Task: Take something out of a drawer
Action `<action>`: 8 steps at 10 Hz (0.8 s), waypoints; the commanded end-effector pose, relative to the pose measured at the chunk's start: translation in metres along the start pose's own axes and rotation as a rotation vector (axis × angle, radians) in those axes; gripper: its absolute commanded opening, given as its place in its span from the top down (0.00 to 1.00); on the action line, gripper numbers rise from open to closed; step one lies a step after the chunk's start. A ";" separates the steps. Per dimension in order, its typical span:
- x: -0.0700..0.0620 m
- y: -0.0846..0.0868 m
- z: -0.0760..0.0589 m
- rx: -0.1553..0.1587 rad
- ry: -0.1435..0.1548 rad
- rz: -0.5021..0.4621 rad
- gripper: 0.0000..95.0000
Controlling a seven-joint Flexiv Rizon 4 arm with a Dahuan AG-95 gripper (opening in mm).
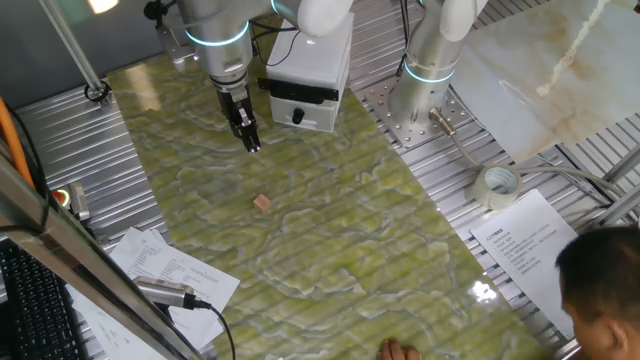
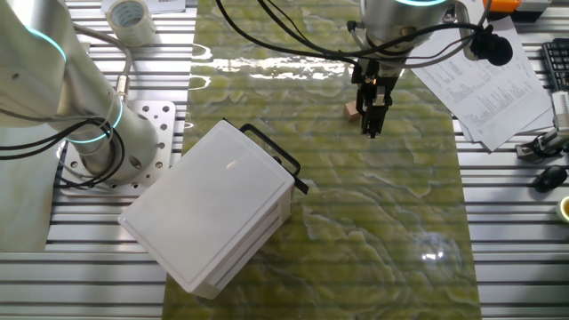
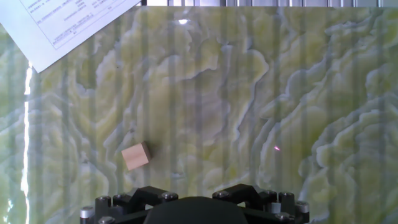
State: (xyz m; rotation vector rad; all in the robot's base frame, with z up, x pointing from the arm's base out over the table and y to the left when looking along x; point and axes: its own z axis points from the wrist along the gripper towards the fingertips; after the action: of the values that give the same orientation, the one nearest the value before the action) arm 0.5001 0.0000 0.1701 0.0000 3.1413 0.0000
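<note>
**Block sits out on the mat, gripper hanging empty above it**

Nearest the lens in the hand view is just the dark gripper body along the bottom edge, fingertips out of frame there. Right past it the small tan wooden block (image 3: 135, 155) lies flat on the green marbled mat (image 3: 249, 93), alone, nothing touching it.

From one fixed view the gripper (image 1: 249, 133) hangs in the air over the mat, fingers spread apart with nothing between them. That block (image 1: 263, 203) is on the mat nearer the camera than the gripper, apart from it.

White box (image 1: 308, 70) sits at the far end of the mat, its drawer (image 1: 301, 103) with the black handle looking pushed in. Some printed paper sheets (image 1: 170, 270) lie at the near left, a roll of tape (image 1: 497, 184) off to the right
</note>
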 end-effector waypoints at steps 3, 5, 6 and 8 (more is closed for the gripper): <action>0.000 0.001 -0.001 -0.001 -0.052 -0.014 1.00; 0.001 0.003 -0.003 -0.003 -0.043 0.015 1.00; 0.001 0.004 -0.004 -0.006 -0.045 0.024 1.00; 0.002 0.004 -0.004 -0.005 -0.050 0.014 1.00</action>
State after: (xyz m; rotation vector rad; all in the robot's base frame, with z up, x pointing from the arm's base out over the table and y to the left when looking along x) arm 0.4991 0.0040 0.1739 0.0567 3.0936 0.0137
